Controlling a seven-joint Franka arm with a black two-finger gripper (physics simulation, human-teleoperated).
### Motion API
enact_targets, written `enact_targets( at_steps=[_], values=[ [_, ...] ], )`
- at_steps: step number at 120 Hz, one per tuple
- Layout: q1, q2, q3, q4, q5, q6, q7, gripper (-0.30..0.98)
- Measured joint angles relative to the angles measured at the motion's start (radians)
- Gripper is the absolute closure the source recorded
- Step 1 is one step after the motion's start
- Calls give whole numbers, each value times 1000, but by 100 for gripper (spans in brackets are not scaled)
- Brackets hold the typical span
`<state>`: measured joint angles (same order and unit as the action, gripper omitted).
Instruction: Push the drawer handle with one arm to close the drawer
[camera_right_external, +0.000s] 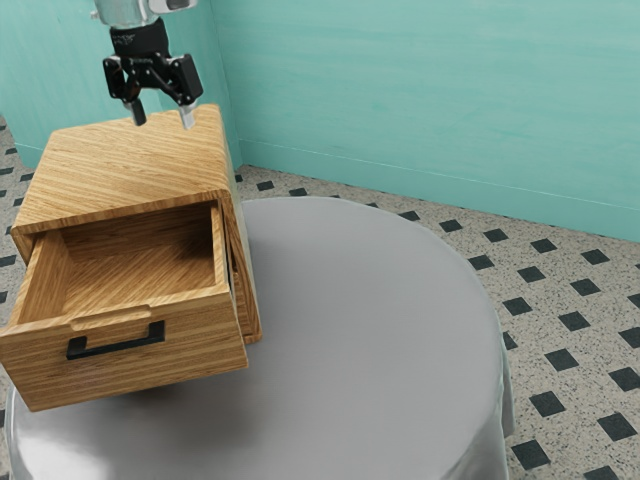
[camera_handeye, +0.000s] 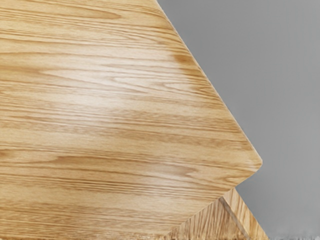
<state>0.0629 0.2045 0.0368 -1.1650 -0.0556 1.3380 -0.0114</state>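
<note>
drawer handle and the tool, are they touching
Apart: the exterior view shows the tool up over the cabinet, the handle well away on the front of the open drawer.

Exterior cam sits up high, angled down at the front of the drawer (camera_right_external: 200, 362) and over the tabletop (camera_right_external: 370, 300), far enough back to get the wall (camera_right_external: 400, 90) too. Wrist cam's way closer, pointing down at the cabinet's top (camera_handeye: 100, 125). Both catch that top, some drawer and some tabletop.
</note>
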Motion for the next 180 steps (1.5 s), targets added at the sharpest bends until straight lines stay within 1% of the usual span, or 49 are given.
enact_targets(
  at_steps=[37, 46, 58, 68, 76, 89, 96, 104, 110, 115, 124, 132, 145, 151, 159, 168, 180],
  values=[
    [0, -2, -2, 11, -2, -32, 0, 0],
    [-8, -64, -16, 69, 6, -35, 24, 0],
    [-30, -136, -73, 94, 15, -44, 69, 0],
    [-37, -150, -124, 96, 21, -58, 142, 0],
    [-29, -150, -183, 98, 45, -72, 229, 0],
    [-57, -142, -205, 98, 73, -85, 353, 0],
    [-37, -146, -232, 84, 96, -88, 417, 0],
    [25, -179, -312, -7, 142, -75, 486, 0],
    [59, -292, -340, -194, 161, -27, 539, 0],
    [30, -376, -353, -331, 170, 22, 582, 0],
    [-23, -486, -382, -520, 179, 113, 655, 0],
    [-29, -572, -388, -672, 172, 203, 720, 0],
    [-30, -678, -384, -863, 150, 349, 822, 0],
    [-33, -702, -383, -921, 144, 410, 866, 0],
    [-35, -729, -382, -962, 138, 466, 918, 0],
    [-50, -770, -387, -993, 134, 465, 967, 0],
    [-66, -842, -392, -1078, 131, 459, 1024, 0]
  ],
)
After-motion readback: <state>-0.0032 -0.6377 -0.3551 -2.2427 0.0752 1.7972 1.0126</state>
